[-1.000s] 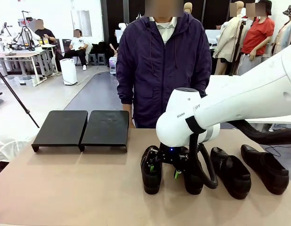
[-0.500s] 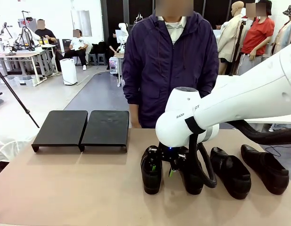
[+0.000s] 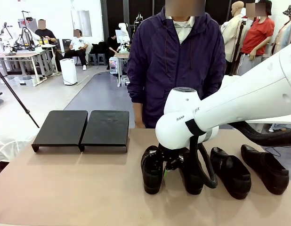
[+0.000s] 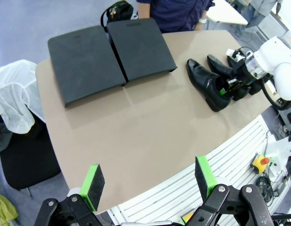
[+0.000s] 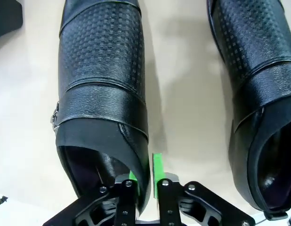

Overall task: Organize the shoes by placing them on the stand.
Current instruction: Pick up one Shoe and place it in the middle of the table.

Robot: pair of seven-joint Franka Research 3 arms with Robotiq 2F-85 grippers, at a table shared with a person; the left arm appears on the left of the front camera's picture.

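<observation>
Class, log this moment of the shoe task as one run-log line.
right gripper: shut on collar of leftmost shoe | left gripper: open, above table | other shoes: on table | stand: left of shoes

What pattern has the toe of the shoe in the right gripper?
Black shoe, fine embossed dot grid; right wrist view shows it best.

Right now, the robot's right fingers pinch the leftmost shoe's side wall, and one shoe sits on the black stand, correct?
No shoe sits on the stand; the front view shows all four shoes on the table. The right fingers do pinch the side wall of the leftmost shoe.
</observation>
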